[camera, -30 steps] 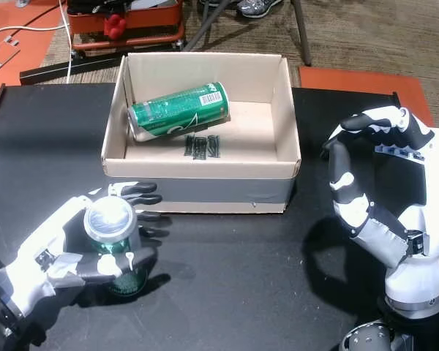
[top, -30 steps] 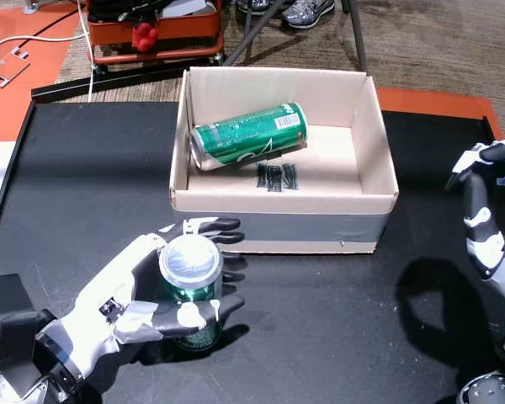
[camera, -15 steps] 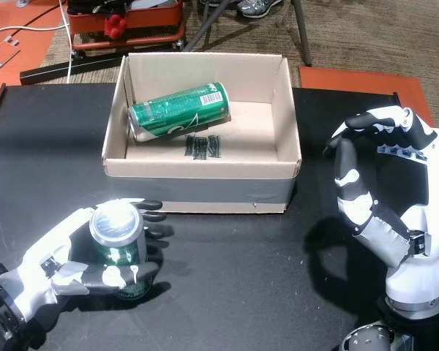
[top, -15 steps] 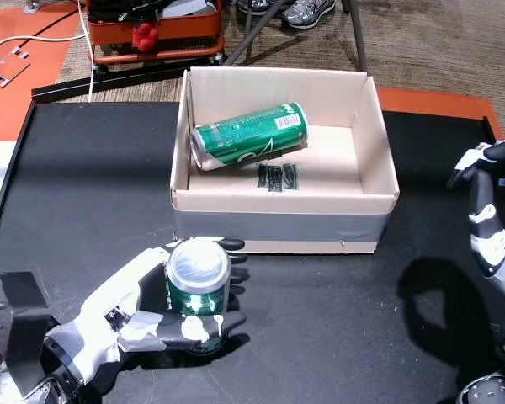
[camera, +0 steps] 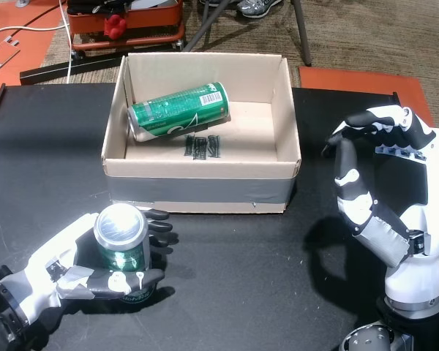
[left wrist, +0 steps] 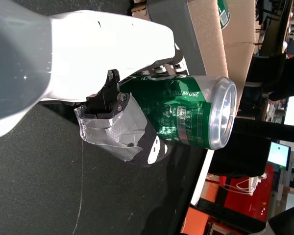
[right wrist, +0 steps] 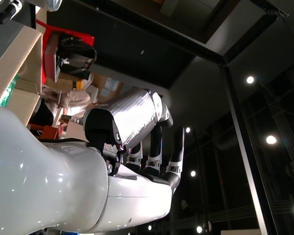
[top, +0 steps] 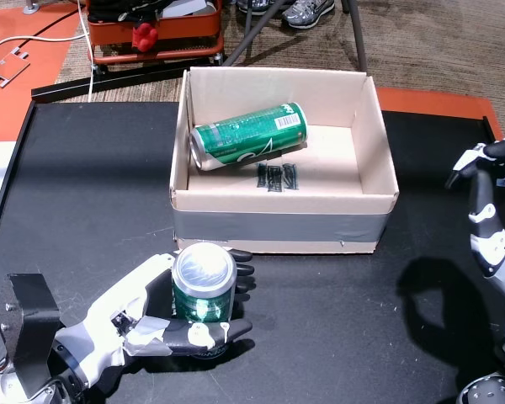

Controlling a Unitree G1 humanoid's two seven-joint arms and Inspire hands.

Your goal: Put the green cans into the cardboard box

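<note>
Upright, the green can [left wrist: 186,115] marked "250 ml" stands between the left hand's [top: 143,324] open fingers [top: 204,330].

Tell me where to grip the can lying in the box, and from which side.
Grip the can in the box across the middle of its round body, coming straight down from above. It lies on its side near the cardboard box's back-left corner, so the walls block a sideways approach. Probably set the fingers on either long side, clear of the rims. The left hand is around the upright can but has not yet closed on it.

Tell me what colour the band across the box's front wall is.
Grey tape on the box, clearest in a head view.
</note>
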